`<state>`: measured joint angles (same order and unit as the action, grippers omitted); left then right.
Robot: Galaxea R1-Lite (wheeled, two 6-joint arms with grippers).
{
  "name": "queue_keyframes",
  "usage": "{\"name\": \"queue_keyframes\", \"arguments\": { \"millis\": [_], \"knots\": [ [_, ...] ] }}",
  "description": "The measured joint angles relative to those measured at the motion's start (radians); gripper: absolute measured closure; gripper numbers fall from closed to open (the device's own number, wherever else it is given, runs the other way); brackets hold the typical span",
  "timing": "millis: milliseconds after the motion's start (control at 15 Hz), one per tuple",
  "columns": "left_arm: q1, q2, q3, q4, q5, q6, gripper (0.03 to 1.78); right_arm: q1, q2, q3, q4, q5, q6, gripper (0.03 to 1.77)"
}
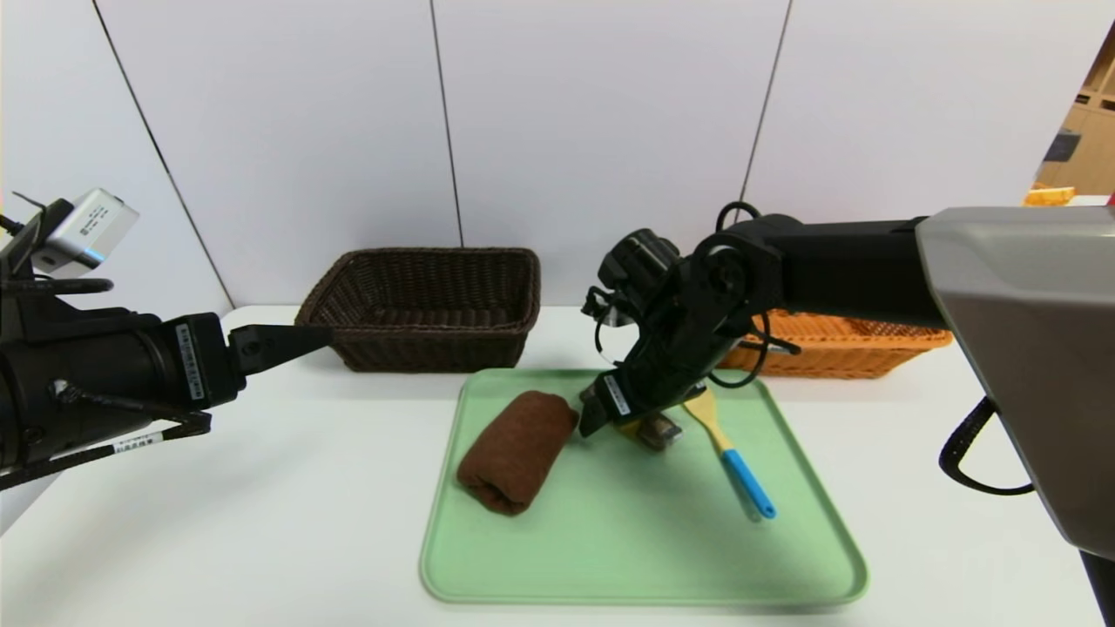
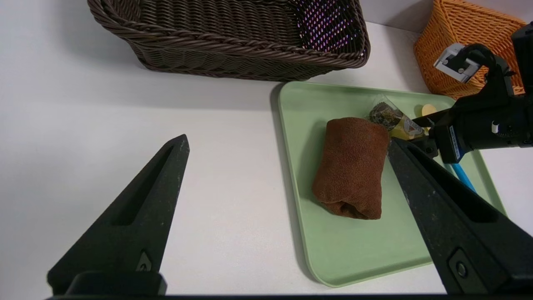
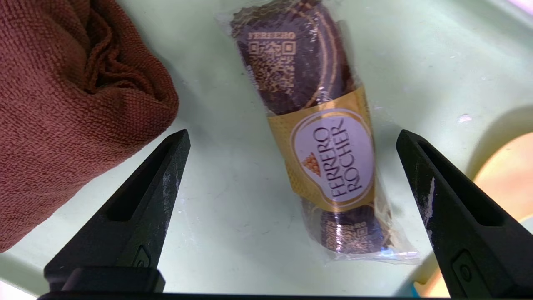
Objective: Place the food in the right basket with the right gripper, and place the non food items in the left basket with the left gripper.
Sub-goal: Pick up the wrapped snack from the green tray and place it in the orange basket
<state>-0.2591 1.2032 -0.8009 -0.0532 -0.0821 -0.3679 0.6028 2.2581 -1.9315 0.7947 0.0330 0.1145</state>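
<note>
On the green tray (image 1: 645,557), the oblong packet (image 3: 329,137) in glossy film is straddled by the wide-open jaws of the right gripper (image 3: 293,133). The left gripper's (image 2: 287,139) jaws are spread wide above the smooth bench (image 1: 261,522).

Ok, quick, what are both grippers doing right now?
Left gripper: open, holding nothing, off the tray's left side.
Right gripper: open, fingers either side of the Ferrero Rocher packet, not gripping it.
</note>
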Motion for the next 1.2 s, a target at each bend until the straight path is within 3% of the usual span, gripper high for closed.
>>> {"name": "queue_keyframes", "arguments": {
  "millis": [133,400,600,733,1200],
  "knots": [
    [0.000,0.000,0.000,0.000,0.000,0.000,0.12,-0.001,0.004,0.000,0.000,-0.002,-0.001,0.09],
    [0.000,-0.002,-0.002,0.000,0.000,-0.001,0.12,-0.002,0.013,0.003,0.002,-0.033,-0.024,0.72],
    [-0.001,-0.003,-0.003,-0.012,-0.001,-0.001,0.12,-0.001,0.017,0.004,0.002,-0.034,-0.030,1.02],
    [0.000,-0.003,-0.003,-0.019,-0.001,-0.001,0.12,0.000,0.019,0.005,0.003,-0.033,-0.030,1.44],
    [0.000,-0.008,0.004,-0.018,-0.002,-0.008,0.12,0.032,-0.031,0.018,0.110,-0.029,-0.023,1.44]
  ]
}}
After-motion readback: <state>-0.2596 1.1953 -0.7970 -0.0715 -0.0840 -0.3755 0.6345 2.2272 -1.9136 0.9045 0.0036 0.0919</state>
